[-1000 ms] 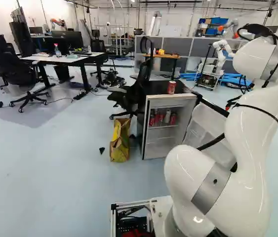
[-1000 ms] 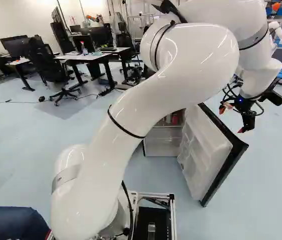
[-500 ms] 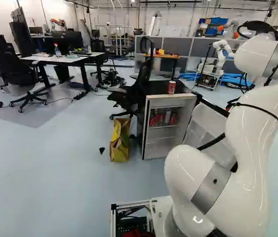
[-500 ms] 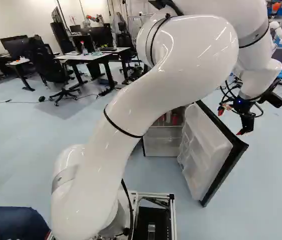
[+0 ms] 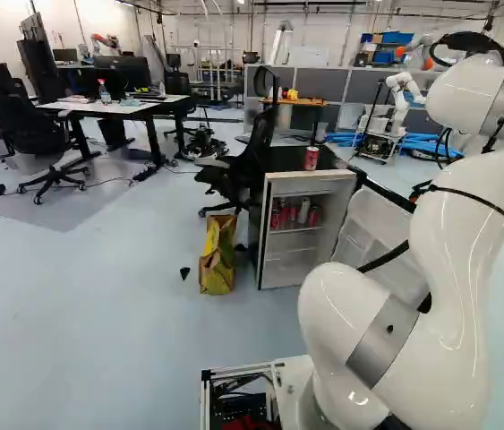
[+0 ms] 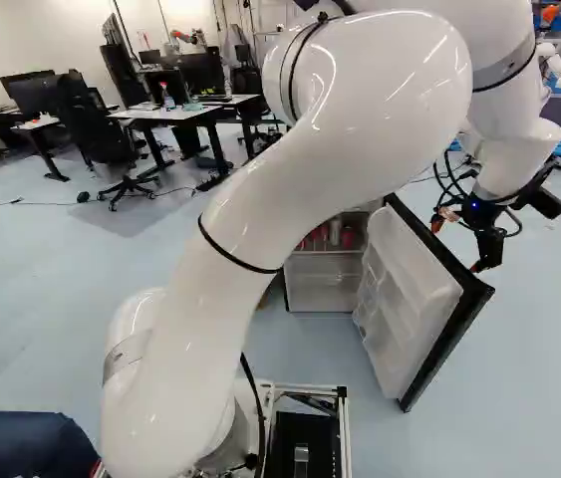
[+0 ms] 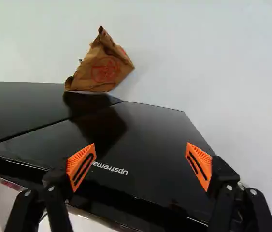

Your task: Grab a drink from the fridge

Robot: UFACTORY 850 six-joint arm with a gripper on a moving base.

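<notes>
Claw [image 6: 457, 244] hangs near the open door [image 6: 408, 299] of a small fridge [image 5: 294, 270], its two orange-padded fingers [image 7: 81, 166] spread wide apart. Drink cans [image 5: 292, 215] stand together on a shelf [image 5: 294, 230] inside, while a single red can [image 5: 311, 159] sits upright on the fridge's black top [image 5: 283, 160].

Cans [image 5: 303, 212] stood on a shelf [image 5: 292, 229] inside the fridge [image 5: 264, 246], and one more can [image 5: 311, 159] on its top. Its door [image 6: 405, 309] reached out on the right toward the near side. A bag [image 5: 217, 260] stood just left of the fridge, an office chair [image 5: 244, 175] farther behind the bag, and a desk [image 5: 117, 107] at far left.
</notes>
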